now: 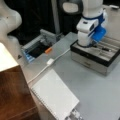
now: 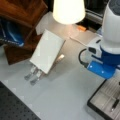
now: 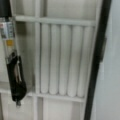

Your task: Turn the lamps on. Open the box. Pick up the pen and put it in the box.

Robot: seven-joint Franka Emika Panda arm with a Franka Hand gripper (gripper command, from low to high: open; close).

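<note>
The box stands open at a front view's right, with its beige compartmented lining filling the wrist view. The slim black pen lies inside it, and it also shows at the left of the wrist view and in a front view's bottom right corner. My gripper hangs low over the box, just left of the pen, under the blue and white wrist. No fingers show in the wrist view. One lamp glows brightly, and its cream shade edge shows at a front view's left.
A white cable with its switch runs across the grey table. A white spiral pad lies near the front, beside a brown wooden block. A small orange object sits by a dark tray.
</note>
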